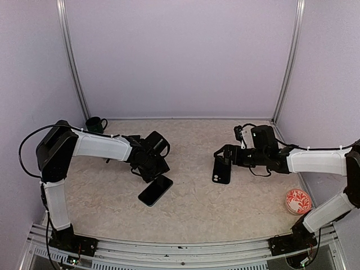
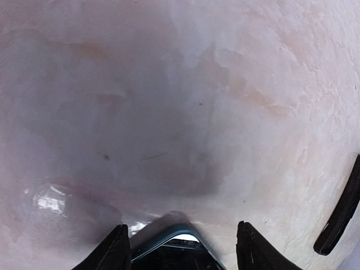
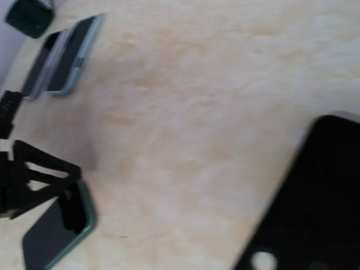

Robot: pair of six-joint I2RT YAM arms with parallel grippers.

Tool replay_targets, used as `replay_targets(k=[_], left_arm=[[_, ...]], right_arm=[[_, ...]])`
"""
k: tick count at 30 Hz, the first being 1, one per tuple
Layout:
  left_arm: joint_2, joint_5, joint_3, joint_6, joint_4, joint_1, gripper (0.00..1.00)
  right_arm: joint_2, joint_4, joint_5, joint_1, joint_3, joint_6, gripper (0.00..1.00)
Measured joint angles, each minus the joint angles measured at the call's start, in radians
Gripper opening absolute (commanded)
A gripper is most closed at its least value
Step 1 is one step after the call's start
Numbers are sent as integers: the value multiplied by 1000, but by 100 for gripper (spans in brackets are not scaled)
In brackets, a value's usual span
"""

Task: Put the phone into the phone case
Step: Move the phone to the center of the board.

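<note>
My left gripper (image 2: 181, 227) has its fingers wide apart, and the phone's (image 2: 173, 253) corner lies between them on the table (image 2: 180, 112). My right gripper (image 1: 223, 157) is in the air. It is too blurry around it and the phone case (image 1: 221, 172), so I cannot tell its grip.

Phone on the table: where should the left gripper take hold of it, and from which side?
Probably its far end, across the two long edges, coming from above: the phone lies flat and thin, and the open left gripper straddles that end.

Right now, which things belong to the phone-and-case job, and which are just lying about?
For the job:
phone
black phone case

Lying about:
green mug
red patterned dish
</note>
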Motion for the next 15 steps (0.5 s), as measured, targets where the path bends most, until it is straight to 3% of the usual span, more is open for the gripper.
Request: replay_targets(k=[9,15], left_arm=[[77,20,106,18,5,-8,65],[81,22,121,39,-11,-8,73]], right_arm=[[70,-197,-25,-76,158,-151,99],[188,-361,2,-105,351,-283,99]])
